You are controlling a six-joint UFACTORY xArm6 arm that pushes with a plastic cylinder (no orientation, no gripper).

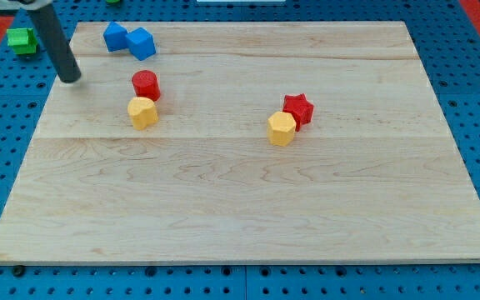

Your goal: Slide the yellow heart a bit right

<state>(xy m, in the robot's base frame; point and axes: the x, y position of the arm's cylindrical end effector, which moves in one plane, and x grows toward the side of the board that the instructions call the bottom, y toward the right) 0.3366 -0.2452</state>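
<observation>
Pale wood, that's the surface [248, 208], lying on a blue pegboard [473, 100], and no readable writing anywhere. There is no pincer to open or close here: the arm ends in a dark rod, and my tip [72, 79] sits near the surface's top-left corner, touching no block. Just below and to its right stands the red cylinder [146, 84], with a yellow block [142, 112] touching it underneath. Which yellow block is the heart I cannot tell; the other yellow block [281, 128] sits mid-surface, touching the red star [298, 109]. Two blue blocks [129, 39] huddle together at the top edge. A green block [22, 39] lies off the surface, beyond its top-left corner.
</observation>
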